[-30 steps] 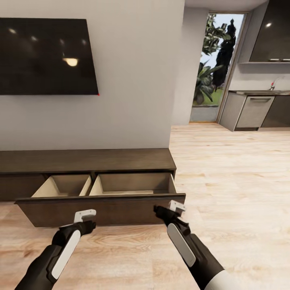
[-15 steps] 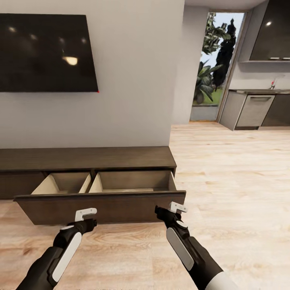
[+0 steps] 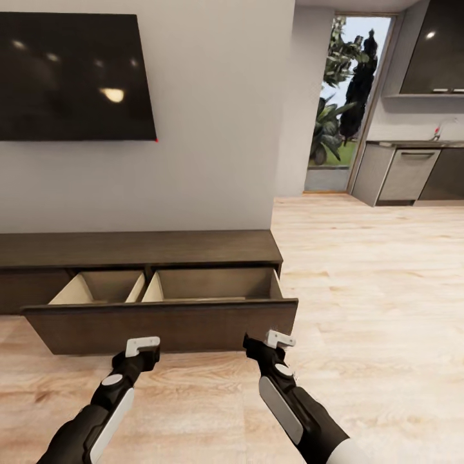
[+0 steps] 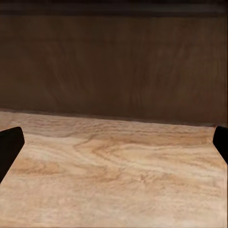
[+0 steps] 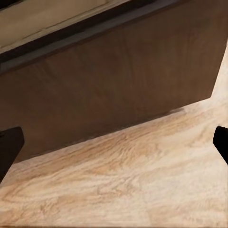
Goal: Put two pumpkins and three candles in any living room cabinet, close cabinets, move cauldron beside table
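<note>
A: Nearest, what are the arms doing?

B: The black-and-white left gripper (image 3: pixel 143 348) and the matching right gripper (image 3: pixel 274 340) hover low over the pale wood-plank floor (image 3: pixel 361 309), just short of the drawer. In each wrist view the dark fingertips sit at opposite edges of the picture, so both pairs of jaws are spread wide and hold nothing.

A: And beyond them?

B: The long, low dark-brown wooden cabinet (image 3: pixel 142 250) against the grey wall, its wide plain drawer front (image 3: pixel 161 325) pulled out. Two pale beige compartments show inside, and what I can see of them looks bare. No pumpkin, candle or cauldron is in sight here.

A: So the step in hand?

B: I judge the cabinet is opened and ready, with the goods yet to be fetched. Best to draw the arms clear without knocking the front, leave the drawer out, and turn the base away carefully.

A: Farther off?

B: A black wall-mounted television (image 3: pixel 74 77), then a glazed doorway onto greenery (image 3: pixel 345 96) and grey kitchen units (image 3: pixel 412 174).
</note>
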Robot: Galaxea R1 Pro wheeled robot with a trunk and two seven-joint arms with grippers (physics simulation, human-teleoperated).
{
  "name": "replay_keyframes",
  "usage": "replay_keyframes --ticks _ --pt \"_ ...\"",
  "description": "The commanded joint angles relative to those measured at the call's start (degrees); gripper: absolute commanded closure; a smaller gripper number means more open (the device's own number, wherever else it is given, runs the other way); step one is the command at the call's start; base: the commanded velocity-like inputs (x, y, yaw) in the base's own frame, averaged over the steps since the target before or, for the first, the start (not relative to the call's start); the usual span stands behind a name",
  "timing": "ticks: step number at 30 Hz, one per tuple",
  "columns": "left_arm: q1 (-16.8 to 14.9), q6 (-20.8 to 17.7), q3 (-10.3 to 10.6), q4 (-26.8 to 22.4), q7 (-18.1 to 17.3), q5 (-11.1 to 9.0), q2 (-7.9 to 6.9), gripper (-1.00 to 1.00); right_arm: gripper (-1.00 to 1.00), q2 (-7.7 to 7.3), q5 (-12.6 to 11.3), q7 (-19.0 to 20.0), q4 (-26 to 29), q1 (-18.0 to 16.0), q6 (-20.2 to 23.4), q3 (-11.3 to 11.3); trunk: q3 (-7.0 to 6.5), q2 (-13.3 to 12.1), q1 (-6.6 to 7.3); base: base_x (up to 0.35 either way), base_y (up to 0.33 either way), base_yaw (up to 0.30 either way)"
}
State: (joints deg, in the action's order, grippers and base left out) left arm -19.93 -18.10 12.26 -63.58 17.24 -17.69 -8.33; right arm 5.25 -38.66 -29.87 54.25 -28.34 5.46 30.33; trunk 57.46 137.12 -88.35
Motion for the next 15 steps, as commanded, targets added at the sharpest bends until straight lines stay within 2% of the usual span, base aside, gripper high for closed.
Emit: replay_keyframes --ticks 1,4,6,8,10,15 --pt "0.0 0.3 0.3 0.1 -0.4 -0.4 -0.12 -1.00 -1.00 0.02 -0.1 -0.4 -0.5 -0.1 -0.8 1.1 0.24 0.4 -0.21 0.000 0.000 0.000" --pt "0.0 1.1 0.4 0.4 -1.6 -0.2 -0.17 -1.00 -1.00 0.06 0.2 -0.4 -1.8 -0.1 -4.1 5.5 0.78 1.6 -0.87 0.000 0.000 0.000" --pt "0.3 1.4 0.5 0.5 -1.9 0.0 -0.19 -1.00 -1.00 0.04 1.1 -0.5 -3.2 -0.1 -7.3 10.3 1.14 2.4 -1.31 0.000 0.000 0.000" --pt "0.8 2.2 0.5 0.5 -2.1 0.1 -0.19 -1.00 -1.00 0.07 1.8 -0.7 -5.3 -0.1 -10.6 13.3 1.50 3.2 -1.75 0.000 0.000 0.000" --pt "1.2 4.1 0.5 0.5 -2.2 0.0 -0.19 -1.00 -1.00 0.10 2.2 -0.8 -7.4 -0.1 -14.3 14.7 1.85 4.1 -2.19 0.000 0.000 0.000" --pt "1.4 6.9 0.5 0.6 -2.2 -0.3 -0.19 -1.00 -1.00 -0.33 2.5 -0.7 -9.6 -0.1 -25.0 15.5 2.75 6.1 -3.29 0.000 0.000 0.000"
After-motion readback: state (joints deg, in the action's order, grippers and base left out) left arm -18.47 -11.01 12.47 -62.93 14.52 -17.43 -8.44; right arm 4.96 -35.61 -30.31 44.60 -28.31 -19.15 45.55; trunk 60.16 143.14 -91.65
